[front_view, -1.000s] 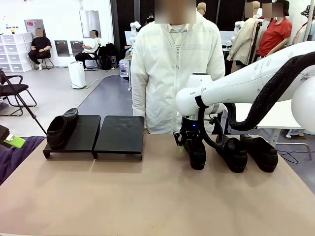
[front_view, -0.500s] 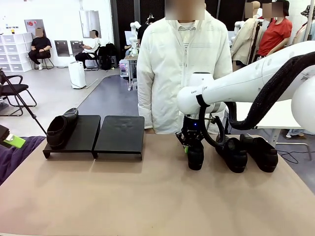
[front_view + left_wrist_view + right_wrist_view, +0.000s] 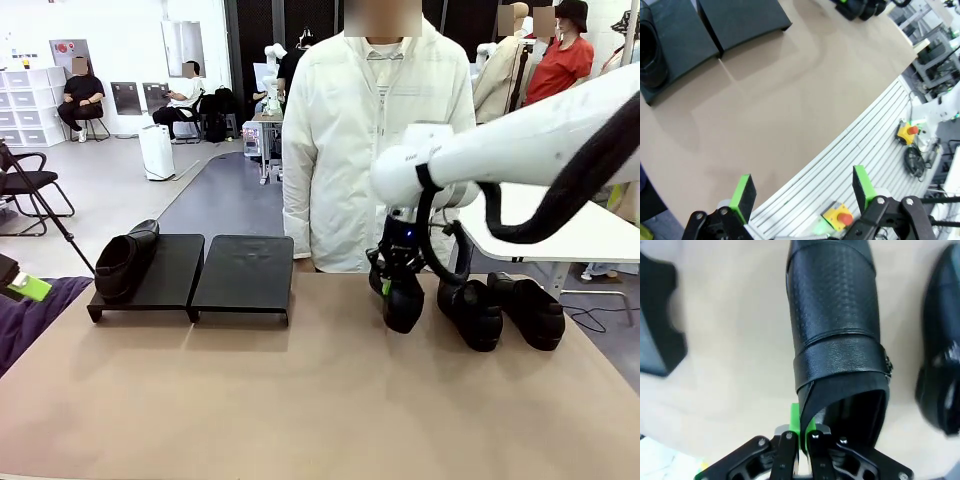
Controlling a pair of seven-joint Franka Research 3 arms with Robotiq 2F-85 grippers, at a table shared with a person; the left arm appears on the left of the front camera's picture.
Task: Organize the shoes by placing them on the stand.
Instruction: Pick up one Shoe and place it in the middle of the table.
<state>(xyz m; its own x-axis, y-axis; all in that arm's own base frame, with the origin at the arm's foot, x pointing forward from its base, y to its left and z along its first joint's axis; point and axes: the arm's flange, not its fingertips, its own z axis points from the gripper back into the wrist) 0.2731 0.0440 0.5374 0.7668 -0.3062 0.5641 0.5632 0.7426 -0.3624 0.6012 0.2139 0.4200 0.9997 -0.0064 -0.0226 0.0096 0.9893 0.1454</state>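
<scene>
Black leather rim of one shoe [image 3: 835,315] was clamped in the right gripper [image 3: 803,426], well right of the stand [image 3: 245,272]. Such a thin hold could let it swing and slip out. The left gripper [image 3: 802,187] stood apart, empty.

The shoe [image 3: 832,315] in my right tool [image 3: 803,432] looks like black leather, with a finely pebbled grain up front and a smooth, shiny strap across it. The other shoes [image 3: 472,315] are glossy too. My pads [image 3: 795,421] are matt green and rubbery-looking, on black links that look like metal. The stand [image 3: 245,270] is matt black. The tabletop [image 3: 300,400] is smooth matt tan, with a ribbed bare-metal edge [image 3: 880,145].
</scene>
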